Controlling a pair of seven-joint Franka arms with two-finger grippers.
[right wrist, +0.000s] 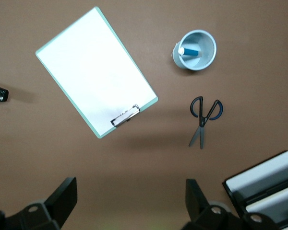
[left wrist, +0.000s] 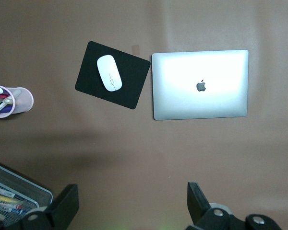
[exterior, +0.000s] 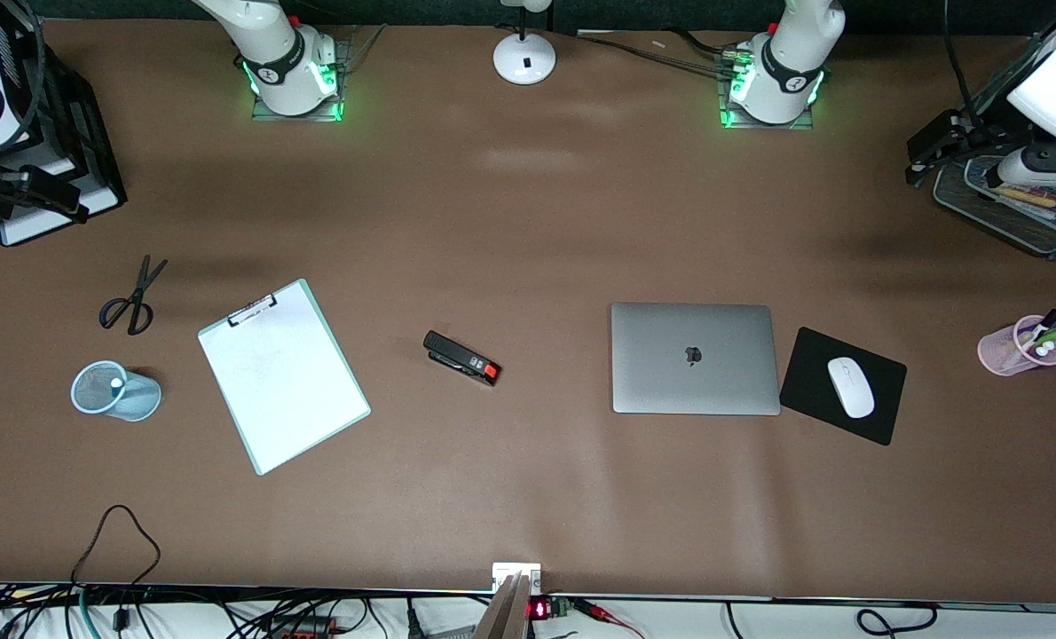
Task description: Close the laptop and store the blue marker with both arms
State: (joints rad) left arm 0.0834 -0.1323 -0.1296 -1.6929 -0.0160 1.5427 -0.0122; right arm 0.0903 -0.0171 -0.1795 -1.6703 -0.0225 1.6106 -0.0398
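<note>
We see the laptop [exterior: 695, 358] lying shut on the brown table [exterior: 528, 222], lid up with its dark logo showing, toward the left arm's end, with a black mouse pad [exterior: 842, 385] carrying a white mouse [exterior: 850, 387] just beside it. The blue marker [right wrist: 189, 50] stands in a pale blue mesh cup [exterior: 116, 390] toward the right arm's end, near the scissors [exterior: 132, 298] and the white clipboard [exterior: 283, 374]; a black stapler [exterior: 461, 358] lies between clipboard and laptop. Our left gripper [left wrist: 132, 203] hangs with its fingers spread wide, holding nothing, well apart from the laptop. Our right gripper [right wrist: 130, 201] likewise hangs with fingers wide apart and empty, well apart from the cup and marker.
</note>
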